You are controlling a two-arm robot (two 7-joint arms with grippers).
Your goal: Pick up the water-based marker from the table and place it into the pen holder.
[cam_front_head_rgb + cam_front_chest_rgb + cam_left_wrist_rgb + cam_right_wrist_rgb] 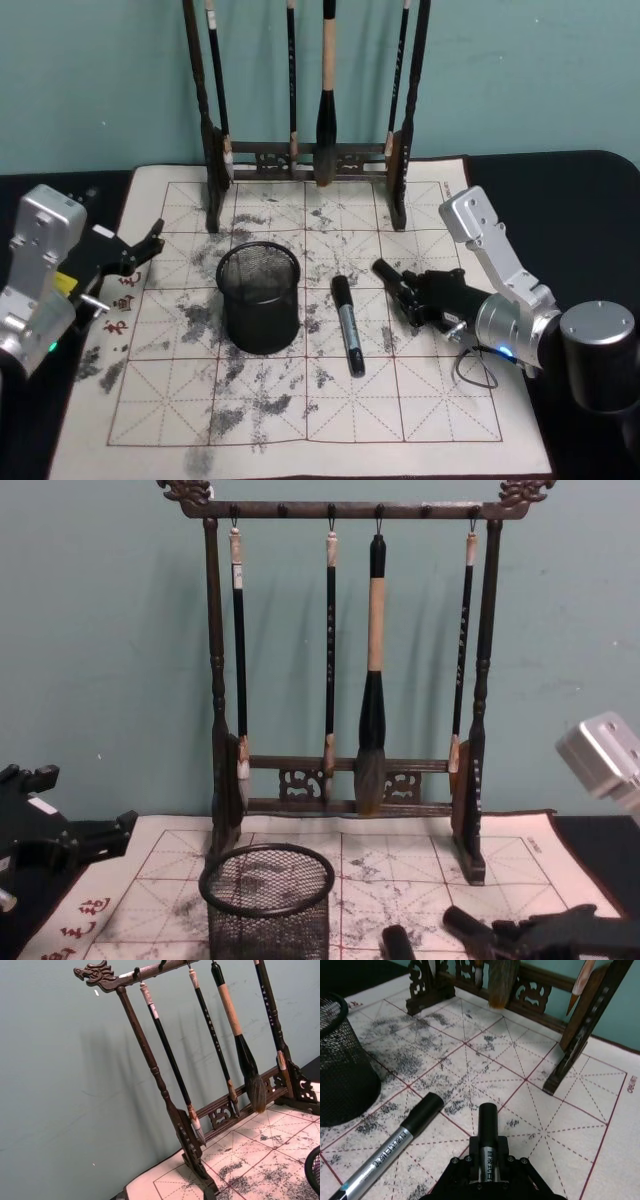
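Water-based marker (488, 1122) is gripped in the right tool (403, 288), low over the surface (330, 425).
Its black cap is pointed toward the brush rack (305, 155) at the back. A second marker (348, 325) is laid flat just beside it, between the right tool and the pen holder (259, 300), which is stood upright. The left tool (146, 245) is seen at the mat's left edge, well apart; its jaws are open.

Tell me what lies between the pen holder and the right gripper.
In the head view, a marker lies flat on the mat between pen holder and right gripper, touching neither; the jaws hold a second marker.
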